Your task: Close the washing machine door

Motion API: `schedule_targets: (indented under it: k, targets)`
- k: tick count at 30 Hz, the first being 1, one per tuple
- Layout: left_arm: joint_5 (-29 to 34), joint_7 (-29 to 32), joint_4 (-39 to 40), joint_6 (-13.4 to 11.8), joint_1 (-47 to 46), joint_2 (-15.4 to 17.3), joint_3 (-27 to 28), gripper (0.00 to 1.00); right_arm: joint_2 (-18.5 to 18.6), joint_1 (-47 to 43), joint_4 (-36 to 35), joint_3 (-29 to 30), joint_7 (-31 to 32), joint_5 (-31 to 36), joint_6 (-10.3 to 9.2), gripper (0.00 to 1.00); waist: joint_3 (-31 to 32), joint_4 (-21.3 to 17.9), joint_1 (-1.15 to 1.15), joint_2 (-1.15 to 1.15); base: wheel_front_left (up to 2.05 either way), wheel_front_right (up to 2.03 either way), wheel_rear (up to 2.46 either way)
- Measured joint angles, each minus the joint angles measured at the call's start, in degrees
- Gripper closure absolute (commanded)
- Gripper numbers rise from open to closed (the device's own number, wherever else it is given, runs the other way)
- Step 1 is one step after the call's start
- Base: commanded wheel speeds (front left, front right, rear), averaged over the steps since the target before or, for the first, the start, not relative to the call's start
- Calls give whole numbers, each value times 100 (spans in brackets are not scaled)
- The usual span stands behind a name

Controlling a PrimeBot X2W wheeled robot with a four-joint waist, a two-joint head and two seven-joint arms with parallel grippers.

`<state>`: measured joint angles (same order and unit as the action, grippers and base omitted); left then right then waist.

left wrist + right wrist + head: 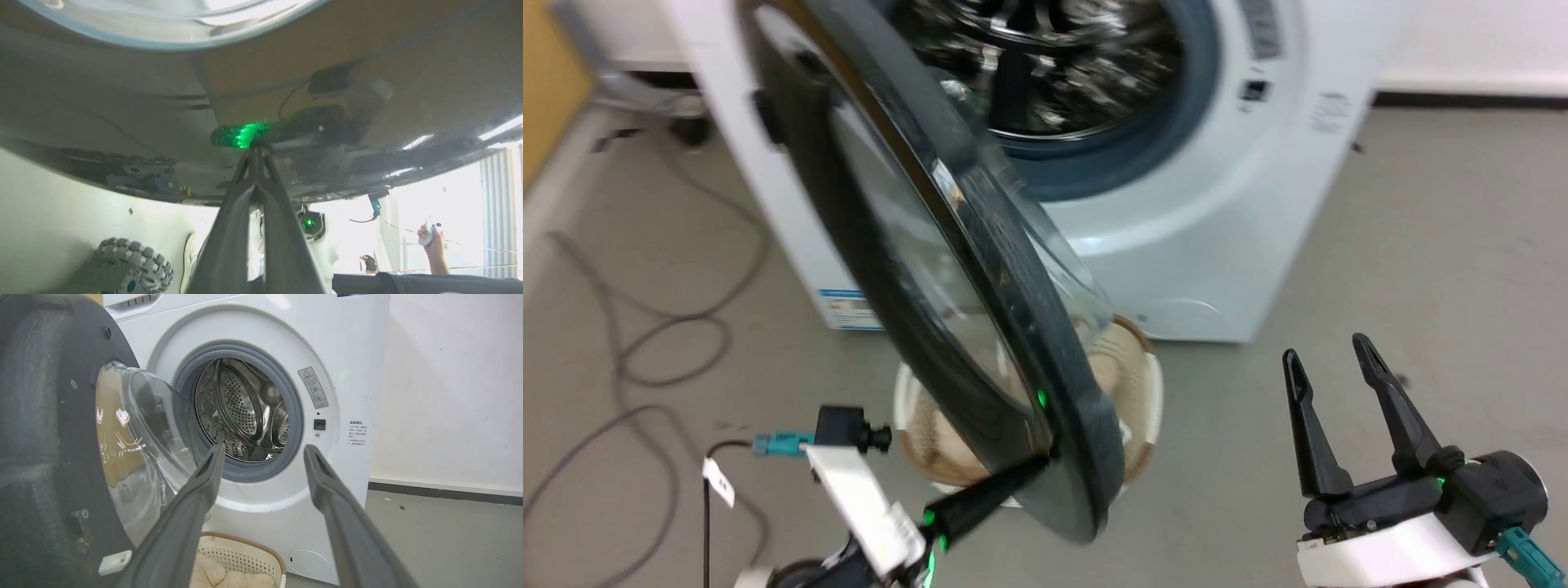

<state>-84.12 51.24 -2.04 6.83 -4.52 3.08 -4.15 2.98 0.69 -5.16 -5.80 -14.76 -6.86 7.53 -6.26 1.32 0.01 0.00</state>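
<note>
From the head view, the large round black glass-windowed washing machine door (1054, 384) hangs half open off the white front-loading washing machine (1225, 245). The right gripper (1325, 347) is spread apart.

In the left wrist view, the left gripper (256, 149) has its fingers together, tips against the door.

In the right wrist view, the white-and-brown perforated laundry basket (245, 549) on the floor below the door holds beige cloth (212, 575).

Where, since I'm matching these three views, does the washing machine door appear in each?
Head view: the washing machine door slants from top left to bottom centre.
Left wrist view: its dark glossy face spans the upper part.
Right wrist view: it stands at the left side.
Shared landmark: steel drum, head and right wrist views.
</note>
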Motion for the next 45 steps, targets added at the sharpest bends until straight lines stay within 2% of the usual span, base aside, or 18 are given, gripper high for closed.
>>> schedule_targets:
  k: [3, 10, 19, 24, 30, 32, 36, 38, 40, 42, 44, 45]
  targets:
    - [179, -634, -112, 24, -246, 4, -215, 100, 0, 20, -34, 0, 0, -12, 0, 0, -100, -304, 0, 0, 0, 0, 0]
    - [-30, -2067, -274, 38, -913, -15, -866, 100, 1, 27, -35, 5, 0, -56, 0, 0, -301, -885, 0, 0, 0, 0, 0]
    - [-54, -3936, -1239, 40, -2028, -26, -1463, 100, 1, 121, -33, -21, 0, -137, 0, 0, -480, -1331, 0, 0, 0, 0, 0]
    - [-74, -4432, -1678, 40, -2459, -30, -1780, 100, 1, 121, -22, -4, 0, -137, 0, 0, -507, -1327, -1, 0, 0, 0, 0]
    - [-73, -4522, -1660, 40, -2451, 40, -2137, 100, 1, 120, 7, 62, 0, -148, 0, 0, -402, -1165, 0, 0, 0, 0, 0]
    - [-66, -4459, -1497, 41, -2276, 188, -2310, 100, 1, 104, 34, 82, 0, -180, 0, 0, -320, -1090, -1, 0, 0, 0, 0]
    - [544, -4398, -1146, 41, -1580, 1054, -3034, 100, 0, 4, 79, 125, 0, -179, 0, 0, -63, -838, 0, 0, 0, 0, 0]
    - [1174, -4608, -1080, 40, -1417, 1590, -3409, 100, -2, -49, 79, 158, 0, -178, 0, 0, 42, -717, -1, 0, 0, 0, 0]
    - [1806, -5079, -1035, 41, -1329, 2043, -3685, 100, -1, -97, 82, 213, 0, -174, 0, 0, 133, -581, -1, 0, 0, 0, 0]
    - [2365, -5691, -1091, 41, -1306, 2354, -3817, 100, -2, -155, 86, 256, 0, -171, 0, 0, 232, -448, -1, 0, 0, 0, 0]
    - [2815, -6339, -1279, 24, -1290, 2515, -3688, 100, -1, -224, 85, 276, 0, -169, 0, 0, 337, -314, -1, 0, 0, 0, 0]
    - [2943, -6499, -1338, -80, -1263, 2525, -3478, 100, -2, -264, 86, 277, 1, -169, 0, 0, 387, -250, -1, 0, 0, 0, 0]
